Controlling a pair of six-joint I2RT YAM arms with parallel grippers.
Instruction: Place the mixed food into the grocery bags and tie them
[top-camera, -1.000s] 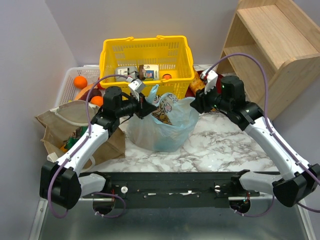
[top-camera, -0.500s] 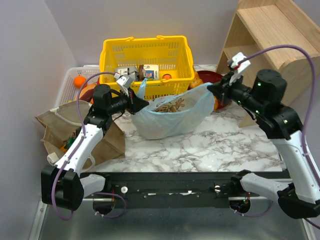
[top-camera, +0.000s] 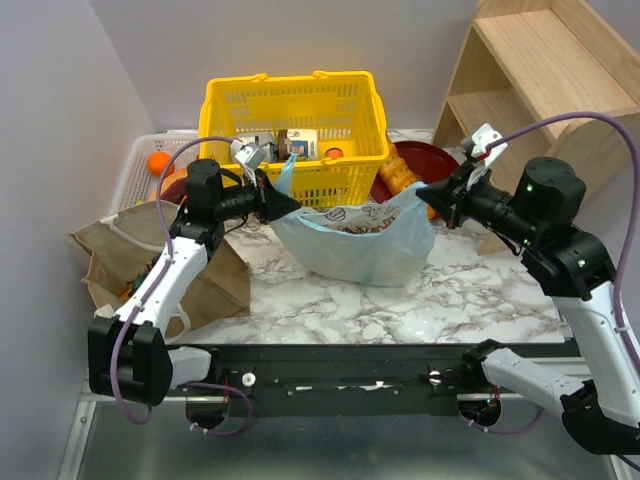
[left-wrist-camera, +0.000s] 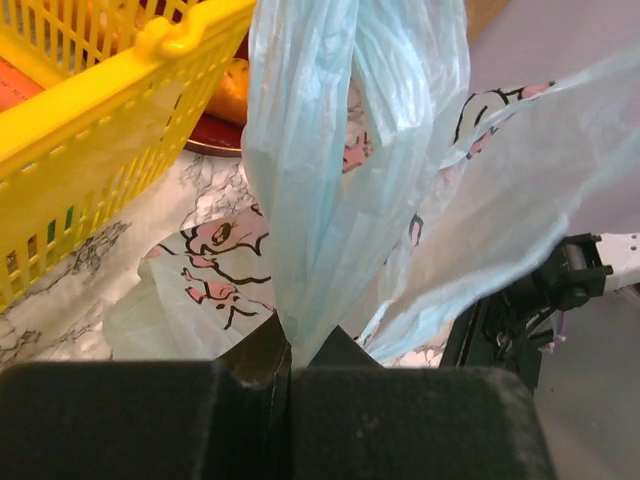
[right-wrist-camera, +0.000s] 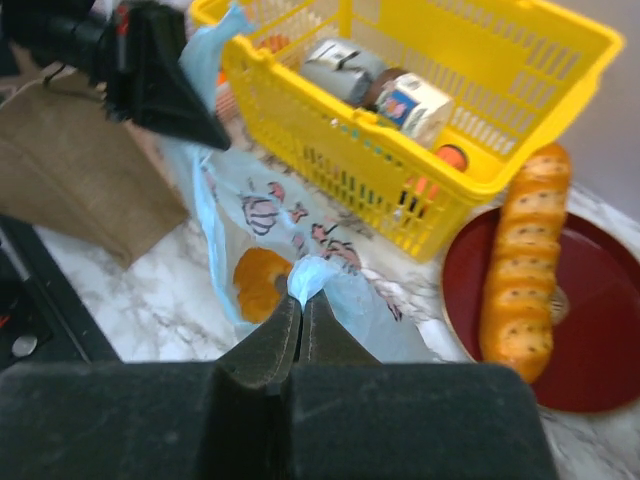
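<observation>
Nearest you, the black rail (top-camera: 330, 365) carrying both arm bases runs along the near edge of the white, grey-veined marble worktop (top-camera: 460, 300).

Just past it, the light-blue bag (top-camera: 365, 250) is slung between your two arms. Its long axis runs left to right across the worktop, with the mouth facing up and the belly sagging toward the marble. You cannot tell whether the bottom touches the surface.

Your left fingers (top-camera: 272, 202) are pressed together, pinching the bag's left handle, and its loose end stands up past the tips. Your right fingers (top-camera: 432, 193) are pressed together too, nipping a fold at the right end of the rim. The near rim between them sags in a dip. A round orange item (right-wrist-camera: 262, 280) shows through the printed plastic.

At the left edge, the tan bag (top-camera: 110, 250) lies slumped, apart from the blue one.

Behind the stretched bag stands the yellow mesh basket (top-camera: 295, 105), with cartons (top-camera: 300, 143) inside. To its right, a dark red plate (top-camera: 425, 160) carries a golden loaf (top-camera: 397, 176). At the far left, a white tray (top-camera: 135, 160) holds an orange (top-camera: 158, 162).

A pale wooden shelf unit (top-camera: 530, 70) fills the far right corner, against plain grey-lilac walls (top-camera: 60, 80).
</observation>
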